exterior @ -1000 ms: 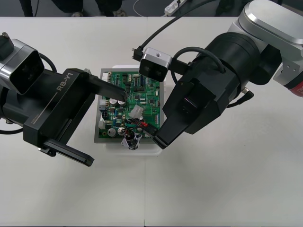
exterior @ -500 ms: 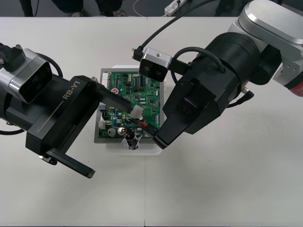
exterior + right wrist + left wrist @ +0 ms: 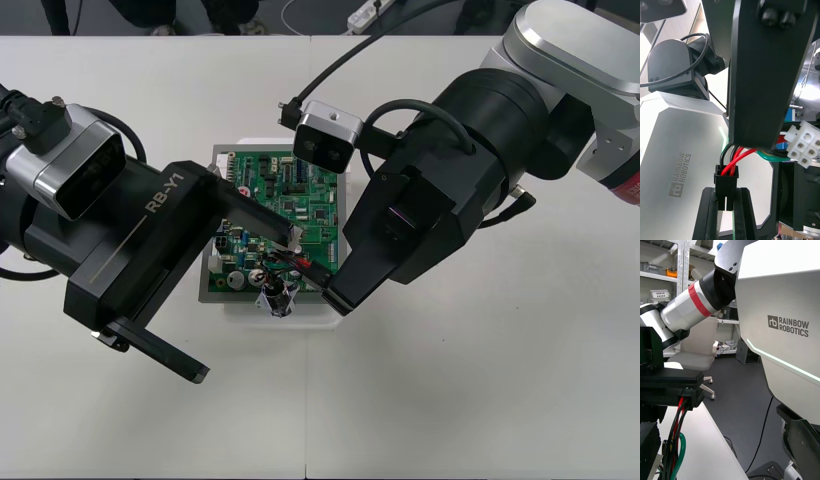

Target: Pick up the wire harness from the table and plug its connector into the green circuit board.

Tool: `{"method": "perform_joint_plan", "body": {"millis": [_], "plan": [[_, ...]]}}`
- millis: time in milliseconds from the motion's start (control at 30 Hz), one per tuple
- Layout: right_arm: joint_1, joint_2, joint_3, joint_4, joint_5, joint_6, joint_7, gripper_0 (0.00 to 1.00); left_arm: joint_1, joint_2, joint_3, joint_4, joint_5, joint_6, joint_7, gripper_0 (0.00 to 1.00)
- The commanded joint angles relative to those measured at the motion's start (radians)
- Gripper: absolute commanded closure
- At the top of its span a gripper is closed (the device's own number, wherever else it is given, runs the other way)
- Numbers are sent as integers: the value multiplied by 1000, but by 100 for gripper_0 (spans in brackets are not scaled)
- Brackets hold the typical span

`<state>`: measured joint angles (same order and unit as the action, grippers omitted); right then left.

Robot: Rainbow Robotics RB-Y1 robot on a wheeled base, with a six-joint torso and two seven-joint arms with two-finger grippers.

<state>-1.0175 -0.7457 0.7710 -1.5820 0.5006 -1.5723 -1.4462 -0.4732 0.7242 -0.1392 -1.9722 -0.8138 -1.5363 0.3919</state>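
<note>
The green circuit board (image 3: pixel 290 195) lies on its white base (image 3: pixel 300 318) at mid-table. My right gripper (image 3: pixel 335 292) hangs over the board's front right corner, shut on the harness's black plug (image 3: pixel 726 186). The plug is held above the board, and red, black and green wires (image 3: pixel 738 155) hang down from it. The round metal socket (image 3: pixel 275 298) dangles at the board's front edge. My left gripper (image 3: pixel 245 305) is open. One finger (image 3: pixel 262 220) reaches across the board right beside the wires, and the other (image 3: pixel 160 355) is over the table. In the left wrist view the plug (image 3: pixel 690 397) sits in the right gripper's fingers (image 3: pixel 672 380).
A white connector block (image 3: pixel 804 144) on the harness sits close beside the held wires. Both arms crowd the board from either side. Bare table (image 3: pixel 450 400) lies in front and to the right. A power strip and cables (image 3: pixel 365 15) lie on the floor beyond the far edge.
My left gripper has moved right over the board, and its upper finger now covers the white connector block. The right gripper and plug have stayed put.
</note>
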Motion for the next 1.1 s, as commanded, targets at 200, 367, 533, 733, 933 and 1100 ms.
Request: {"method": "perform_joint_plan", "body": {"millis": [200, 367, 533, 733, 933, 1100], "plan": [[-47, 17, 11, -13, -19, 1, 6, 100, -68, 34, -46, -31, -13, 88, -7, 0], [-47, 17, 13, -13, -19, 1, 6, 100, -87, 32, -48, -24, -33, 94, -5, 0], [-47, 17, 13, -13, -19, 1, 6, 100, -102, 24, -53, -8, -33, 94, -4, 0], [-47, 17, 13, -13, -19, 1, 6, 100, -133, 23, -77, 18, -31, 94, -2, 0], [-47, 17, 13, -13, -19, 1, 6, 100, -156, 23, -92, 42, -30, 94, -1, 0], [-47, 17, 11, -16, -19, 1, 6, 100, -180, 23, -111, 72, -28, 94, -4, 0]]}}
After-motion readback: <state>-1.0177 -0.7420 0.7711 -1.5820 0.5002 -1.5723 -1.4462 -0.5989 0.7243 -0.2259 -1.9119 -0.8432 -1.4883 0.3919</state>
